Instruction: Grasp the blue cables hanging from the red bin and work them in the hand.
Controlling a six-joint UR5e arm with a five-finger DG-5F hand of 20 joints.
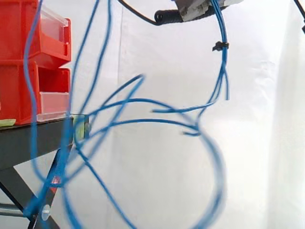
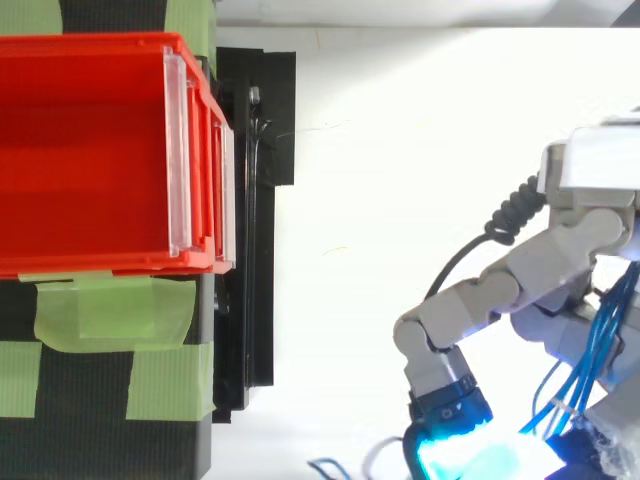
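Sideways on, the blue cables [image 1: 143, 101] spread in loops across the scene. A bunch of them drops from a grey part of the hand [image 1: 193, 8] at the top edge, right of the middle. A small black tie [image 1: 220, 46] binds the strands a little way below it. Under the tie the strands fan out. One short end hangs free, and the others bend left and soon end too. Separate long flat arcs curl into a big loop that reaches the bottom edge. Further strands run steeply up past the upper red bin [image 1: 19, 28] at the left and out of the top, and some hang down in front of the black stand [image 1: 33, 138]. The upper red bin sits on the lower red bin [image 1: 14, 90], each with a clear front panel, and both rest on the stand. A white curtain [image 1: 157, 57] hangs behind everything.

From above, the hand [image 2: 520, 270] lies at the lower right, well apart from the upper red bin, which sits at the left on the stand among strips of green tape [image 2: 110, 310]. Its fingers are curled inward, and one fingertip pad [image 2: 465, 455] glows cyan at the bottom edge. The blue cables [image 2: 600, 340] pass through the curl between the fingers, so the hand is closed round them. A short blue bit of cable shows at the bottom edge, left of the glowing pad.
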